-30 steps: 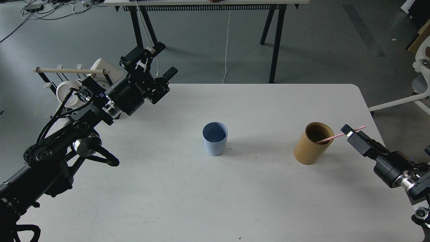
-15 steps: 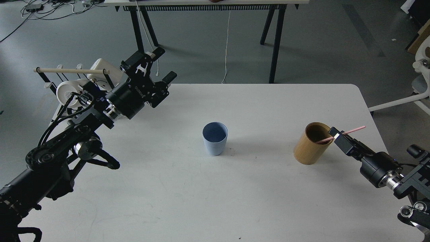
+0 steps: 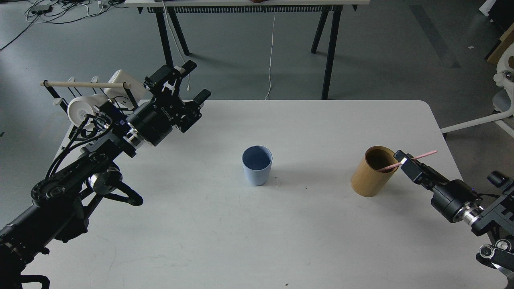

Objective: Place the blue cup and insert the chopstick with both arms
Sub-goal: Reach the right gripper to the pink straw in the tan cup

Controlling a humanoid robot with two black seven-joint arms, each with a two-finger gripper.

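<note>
The blue cup (image 3: 257, 165) stands upright and empty in the middle of the white table (image 3: 313, 120). One pink chopstick (image 3: 421, 155) leans in the tan wooden holder (image 3: 371, 172), with its upper end sticking out to the right. My right gripper (image 3: 404, 161) is at the stick just right of the holder's rim. Its fingers are dark and close together, so whether they grip the stick is unclear. My left gripper (image 3: 193, 82) is open and empty above the table's back left corner, far from the cup.
A rack with white mugs (image 3: 78, 110) and a wooden dowel (image 3: 84, 84) stands off the table's left back edge, behind my left arm. A second table's black legs (image 3: 329, 48) stand behind. A white chair base (image 3: 498, 116) is at the right.
My right gripper has slid left along the pink stick, closer to the holder's rim. My left gripper has shifted slightly. The cup, holder and stick have not moved.
</note>
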